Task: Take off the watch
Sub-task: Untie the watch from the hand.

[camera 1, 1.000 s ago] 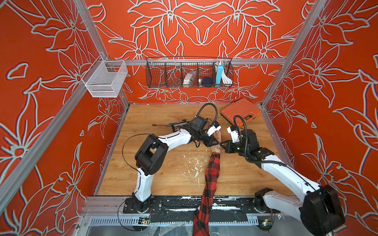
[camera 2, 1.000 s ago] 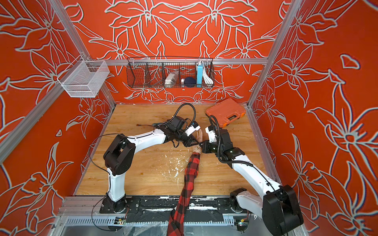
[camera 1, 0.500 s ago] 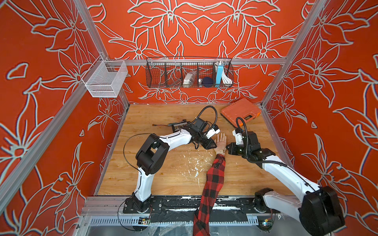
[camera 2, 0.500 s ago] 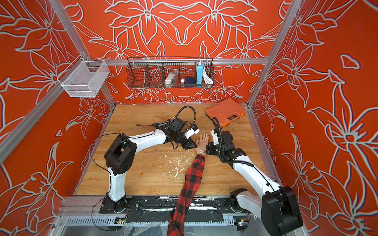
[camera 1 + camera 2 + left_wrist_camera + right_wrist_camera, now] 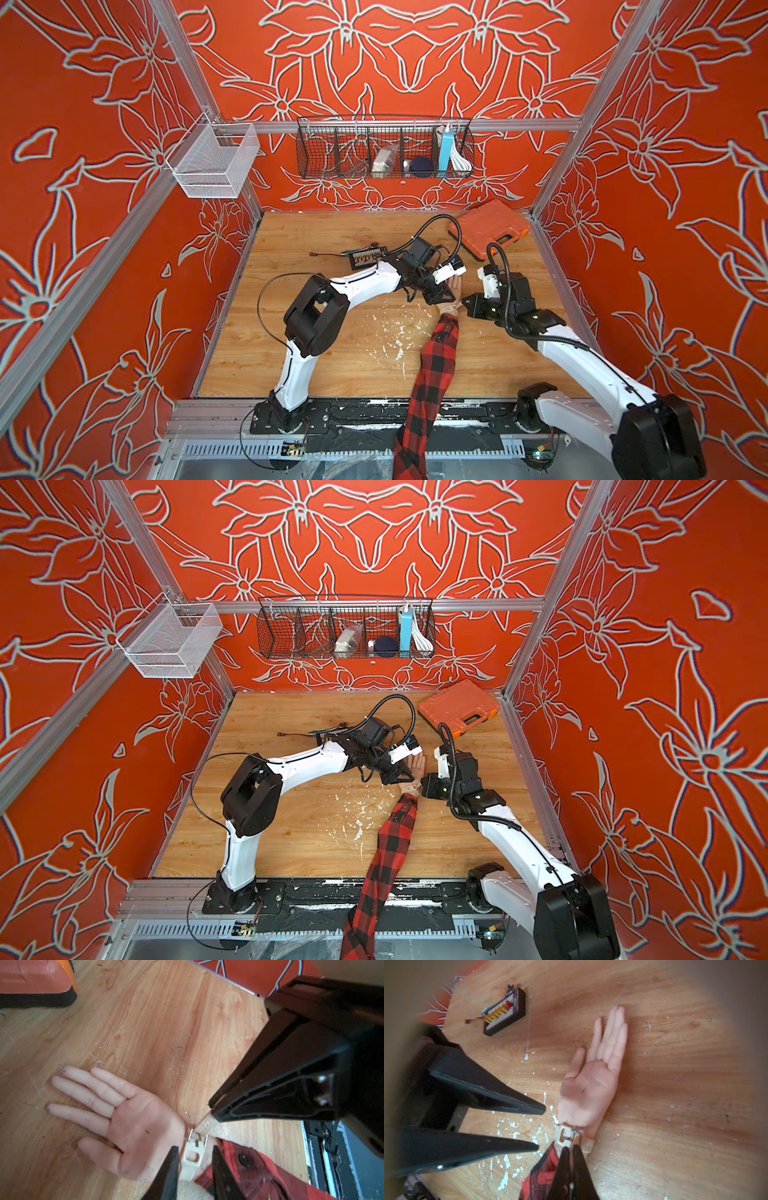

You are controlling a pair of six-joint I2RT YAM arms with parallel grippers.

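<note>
As a second ago, the pale model hand is between the two grippers and lies palm up, fingers flat, on the wooden table, right of centre in both top views. Two white robot arms meet over its wrist. One watch circles that wrist, just beside the cuff of one red-and-black plaid sleeve. It is a thin cream-beige strap with a slotted loop and a small silver buckle facing up; its face is out of sight. The right gripper has its fingers pressed together, pinching the strap's punched tail, which runs from the buckle straight into its tips. The left gripper has its two fingers a little spread, one on each side of the strap's buckle end. Elsewhere, one closed orange case sits at the table's upper right and one black bit holder with a short cable lies upper centre. Two baskets hang on the walls: one white basket upper left and one black basket top centre.
</note>
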